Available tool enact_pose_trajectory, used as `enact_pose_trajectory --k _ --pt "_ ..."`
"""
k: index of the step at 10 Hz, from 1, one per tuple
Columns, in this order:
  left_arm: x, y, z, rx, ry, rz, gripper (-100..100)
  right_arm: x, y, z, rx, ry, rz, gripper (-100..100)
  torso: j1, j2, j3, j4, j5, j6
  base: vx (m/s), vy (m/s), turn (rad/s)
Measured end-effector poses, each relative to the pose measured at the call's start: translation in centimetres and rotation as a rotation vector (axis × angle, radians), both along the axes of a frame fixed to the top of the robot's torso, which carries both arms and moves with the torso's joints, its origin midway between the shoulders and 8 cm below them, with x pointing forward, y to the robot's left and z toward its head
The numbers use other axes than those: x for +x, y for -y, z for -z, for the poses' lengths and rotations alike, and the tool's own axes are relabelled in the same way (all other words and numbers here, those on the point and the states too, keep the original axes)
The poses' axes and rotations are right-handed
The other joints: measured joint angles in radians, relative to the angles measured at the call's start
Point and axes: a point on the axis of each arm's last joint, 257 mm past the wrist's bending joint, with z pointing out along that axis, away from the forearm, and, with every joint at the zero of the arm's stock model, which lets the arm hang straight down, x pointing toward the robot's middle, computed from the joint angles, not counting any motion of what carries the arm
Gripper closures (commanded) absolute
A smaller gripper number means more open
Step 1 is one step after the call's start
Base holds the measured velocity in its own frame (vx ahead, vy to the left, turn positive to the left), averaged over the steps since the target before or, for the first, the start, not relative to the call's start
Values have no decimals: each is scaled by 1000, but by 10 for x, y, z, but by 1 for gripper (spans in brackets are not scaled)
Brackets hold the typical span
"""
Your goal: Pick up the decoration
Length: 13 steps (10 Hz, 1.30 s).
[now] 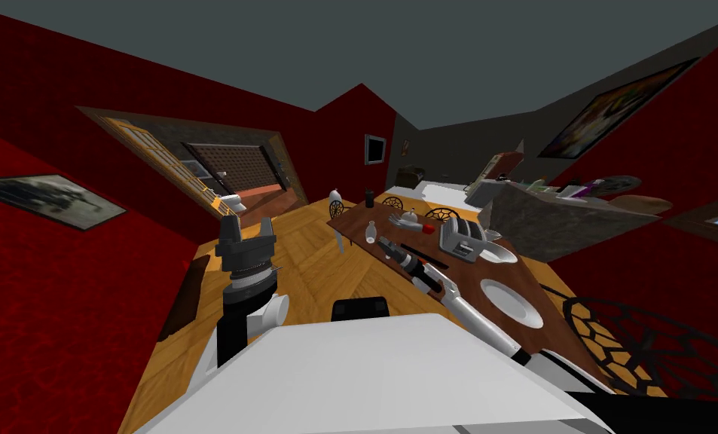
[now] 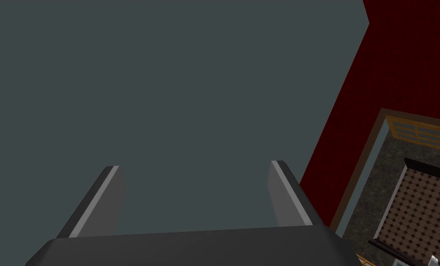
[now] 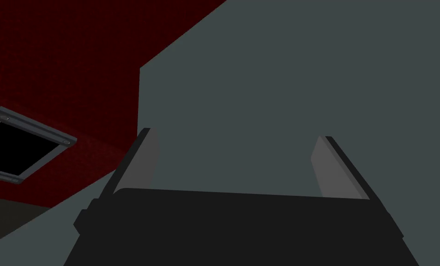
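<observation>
The right pincer (image 1: pixel 385 243) is hovering over the brown counter (image 1: pixel 352 217), to the left of the toaster (image 1: pixel 461 239). Its fingers (image 3: pixel 142 159) are standing wide apart, gripping nothing and pointing up toward the grey ceiling. The decoration, a small bottle-shaped white ornament (image 1: pixel 370 232), is standing upright on the counter, further left of the toaster and just beside the right pincer's tip; I cannot tell whether the two are touching. A grey figure (image 1: pixel 407 221) with a red piece next to it is lying beyond the toaster, toward the counter's far end. A white plate (image 1: pixel 511 301) is sitting on the toaster's near side. The left pincer (image 1: pixel 247 224) is being held upright well to the left of the toaster, off the counter and over the wooden floor (image 1: pixel 304 249), its fingers spread and holding nothing.
</observation>
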Motion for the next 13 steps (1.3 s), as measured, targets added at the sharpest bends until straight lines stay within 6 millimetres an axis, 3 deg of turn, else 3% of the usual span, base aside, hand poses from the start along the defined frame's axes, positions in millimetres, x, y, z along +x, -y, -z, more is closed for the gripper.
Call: enact_pose_trajectory --k 3,7,13 --pt "0 0 0 0 0 0 0 2 5 28 -75 -32 -20 -100 -1 0 0 0 0 0 24 91 186" --pt "0 0 0 0 0 0 0 -9 25 80 -221 -97 -59 -100 1 0 0 0 0 0 32 113 140" --pt "0 0 0 0 0 0 0 -30 70 154 -446 -209 -101 -100 -1 0 0 0 0 0 35 79 112"
